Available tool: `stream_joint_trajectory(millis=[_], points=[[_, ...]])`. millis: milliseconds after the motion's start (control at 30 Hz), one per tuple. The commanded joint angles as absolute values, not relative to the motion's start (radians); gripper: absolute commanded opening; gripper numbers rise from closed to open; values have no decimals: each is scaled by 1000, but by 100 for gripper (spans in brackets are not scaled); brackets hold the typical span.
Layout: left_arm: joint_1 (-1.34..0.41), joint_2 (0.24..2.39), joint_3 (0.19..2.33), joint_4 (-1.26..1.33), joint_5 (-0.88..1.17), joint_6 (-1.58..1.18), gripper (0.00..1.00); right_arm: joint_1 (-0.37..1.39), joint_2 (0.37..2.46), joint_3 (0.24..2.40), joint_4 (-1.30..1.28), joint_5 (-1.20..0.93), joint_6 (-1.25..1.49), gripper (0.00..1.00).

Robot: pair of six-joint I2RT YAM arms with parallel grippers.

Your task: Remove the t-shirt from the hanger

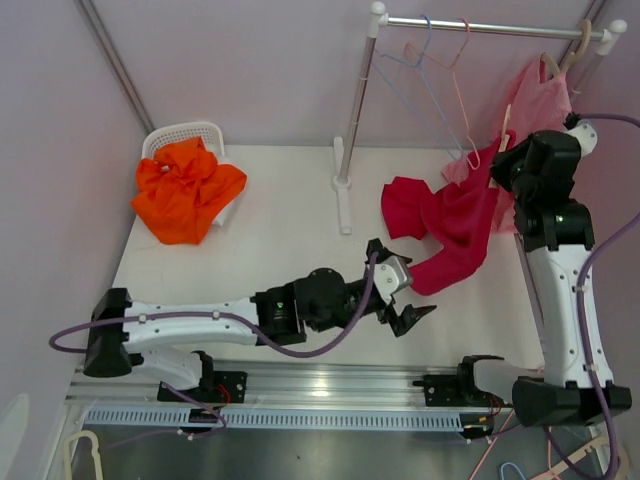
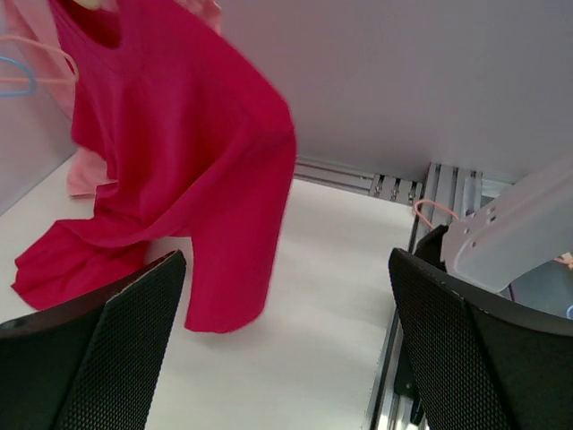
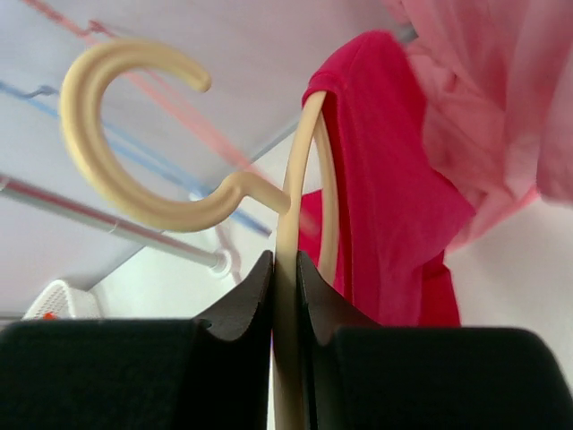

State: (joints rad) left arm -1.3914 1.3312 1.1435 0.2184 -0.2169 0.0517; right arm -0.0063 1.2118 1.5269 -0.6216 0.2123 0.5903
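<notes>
Clamped narrow by the right fingers [image 3: 242,305] at upper right of the top view: the cream hanger [image 3: 224,195], hook free of the rail [image 1: 480,27], likely to brace it against a pull. Hung from it by 1 shoulder and trailing down-left onto the counter [image 1: 280,230]: the red t-shirt [image 1: 455,215]. Spread wide and holding nothing just beside its lowest fold, centre frame: the left fingers [image 2: 125,340], seemingly poised for a tug. In the white basket [image 1: 190,130], upper left: 1 orange garment [image 1: 185,190], spilling over the rim.
</notes>
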Motion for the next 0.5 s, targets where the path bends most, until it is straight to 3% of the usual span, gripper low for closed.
stream_joint_trajectory(millis=[0, 467], points=[[-1399, 1376, 1101, 495, -149, 97, 100, 49, 1083, 1537, -610, 374, 709, 0], [-1414, 1637, 1204, 692, -74, 74, 99, 83, 1014, 1664, -775, 341, 715, 0]])
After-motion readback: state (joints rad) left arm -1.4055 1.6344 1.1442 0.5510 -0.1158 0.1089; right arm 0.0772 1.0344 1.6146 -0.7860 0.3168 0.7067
